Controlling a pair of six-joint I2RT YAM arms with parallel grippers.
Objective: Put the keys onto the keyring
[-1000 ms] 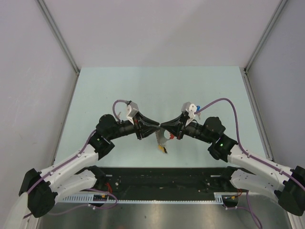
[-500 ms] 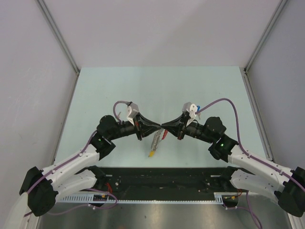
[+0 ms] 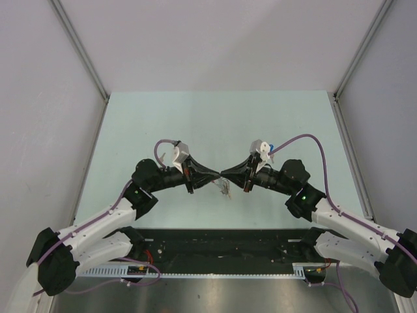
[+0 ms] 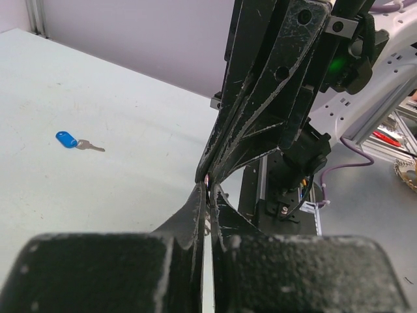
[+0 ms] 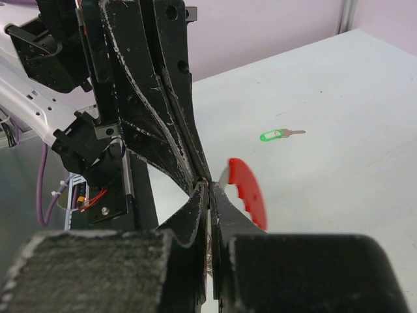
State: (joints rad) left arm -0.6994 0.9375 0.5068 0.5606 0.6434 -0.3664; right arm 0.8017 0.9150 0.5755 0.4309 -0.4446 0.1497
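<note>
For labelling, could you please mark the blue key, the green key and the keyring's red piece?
blue key [image 4: 65,139]: left wrist view, blue cap.
green key [image 5: 273,135]: right wrist view, green cap.
keyring's red piece [image 5: 249,192]: right wrist view, middle.

Legend: no text, label, brand mark, number or sign can be read in the top, left wrist or right wrist view; any markings on surfaces are too small or blurred to make out.
</note>
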